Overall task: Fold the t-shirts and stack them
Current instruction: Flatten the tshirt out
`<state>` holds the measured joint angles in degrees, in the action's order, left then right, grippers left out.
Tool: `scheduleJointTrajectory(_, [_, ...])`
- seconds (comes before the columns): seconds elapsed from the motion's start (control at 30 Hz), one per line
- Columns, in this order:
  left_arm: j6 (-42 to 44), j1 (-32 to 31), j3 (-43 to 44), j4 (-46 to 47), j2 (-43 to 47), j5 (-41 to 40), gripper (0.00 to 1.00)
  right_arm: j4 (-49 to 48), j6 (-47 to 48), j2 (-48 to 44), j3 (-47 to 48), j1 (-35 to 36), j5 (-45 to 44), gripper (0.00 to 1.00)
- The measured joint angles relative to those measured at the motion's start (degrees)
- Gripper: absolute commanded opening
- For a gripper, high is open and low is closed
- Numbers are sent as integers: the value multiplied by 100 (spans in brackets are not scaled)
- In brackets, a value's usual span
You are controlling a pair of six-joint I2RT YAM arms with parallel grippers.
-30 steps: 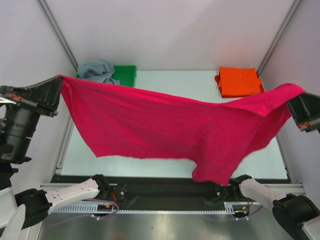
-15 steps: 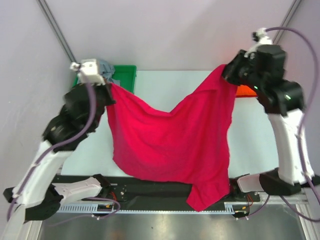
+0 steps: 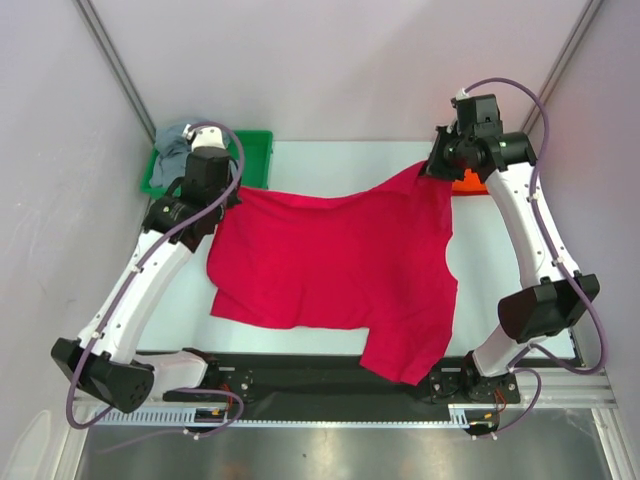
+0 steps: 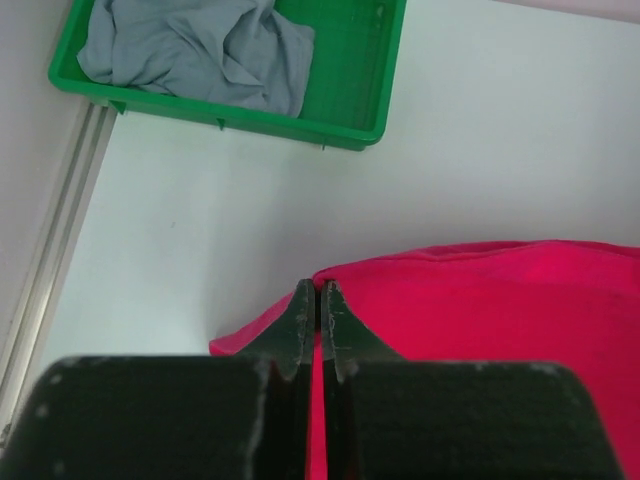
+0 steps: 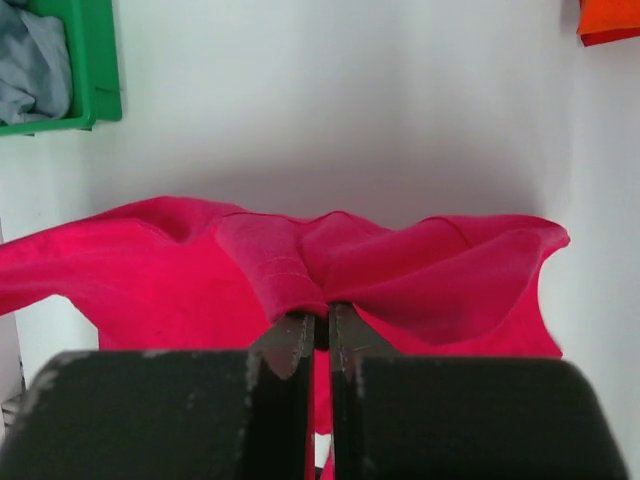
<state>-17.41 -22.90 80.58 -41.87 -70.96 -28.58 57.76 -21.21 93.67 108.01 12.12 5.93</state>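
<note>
Top external: left hand (image 3: 230, 191) and right hand (image 3: 432, 170) pinch crimson-pink t-shirt (image 3: 340, 260); green tray (image 3: 256, 150), orange t-shirt (image 3: 466, 184) behind.

Robot lab cell: plain white walls (image 3: 330, 60), aluminium frame post (image 3: 113, 60), white table (image 3: 340, 165).

From high above the near edge, we look steeply down on the whole worktop (image 3: 330, 165). Each wrist view sits close behind its own tool, the left tool (image 4: 318, 290) and the right tool (image 5: 320, 318), facing the far side low over the crimson-pink t-shirt (image 4: 500, 300). All three views share the green tray (image 4: 350, 125). Our right wrist and top views also share the orange t-shirt (image 5: 610, 20).
</note>
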Motion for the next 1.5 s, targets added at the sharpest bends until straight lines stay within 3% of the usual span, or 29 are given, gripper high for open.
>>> scheduleJointTrajectory(0.2, [-166, 59, -15, 22, 166, 306, 0, 374, 107, -44, 33, 20, 385, 0])
scheduleJointTrajectory(0.33, [-306, 59, -319, 42, 531, 516, 0, 575, 164, -321, -570, 166, 654, 0])
scheduleJointTrajectory(0.53, [-422, 59, -973, -44, 966, 704, 0, 883, 175, -490, -1954, 1283, 973, 0])
scheduleJointTrajectory(0.63, [-455, 59, -1241, -109, 1014, 780, 0, 892, 179, -83, -2455, 1899, 1121, 0])
scheduleJointTrajectory(0.77, [-463, 59, -1445, -138, 1021, 861, 0, 599, 155, 699, -3112, 2194, 1266, 1])
scheduleJointTrajectory(0.8, [-463, 59, -1473, -136, 1027, 892, 0, 551, 149, 940, -3176, 2201, 1259, 8])
scheduleJointTrajectory(0.87, [-463, 59, -1517, -131, 1043, 935, 0, 415, 116, 1340, -3185, 2210, 1213, 35])
scheduleJointTrajectory(0.97, [-463, 59, -1567, -127, 1073, 962, 0, 234, 55, 1550, -3136, 2234, 1045, 53])
scheduleJointTrajectory(1.0, [-463, 59, -1580, -127, 1078, 977, 0, 219, 13, 1521, -3101, 2249, 962, 56])
scheduleJointTrajectory(1.1, [-463, 59, -1633, -103, 1080, 1003, 0, 46, -131, 1209, -3156, 2337, 833, 51])
scheduleJointTrajectory(1.3, [-470, 59, -1775, -70, 1080, 1134, 0, -621, -570, -511, -4557, 2485, 859, 52])
scheduleJointTrajectory(1.43, [-505, 57, -1823, -74, 1080, 1185, 0, -791, -835, -1054, -4854, 2262, 872, 44])
scheduleJointTrajectory(1.5, [-509, 57, -1838, -74, 1078, 1213, 1, -1121, -966, -1200, -5189, 1978, 894, 50])
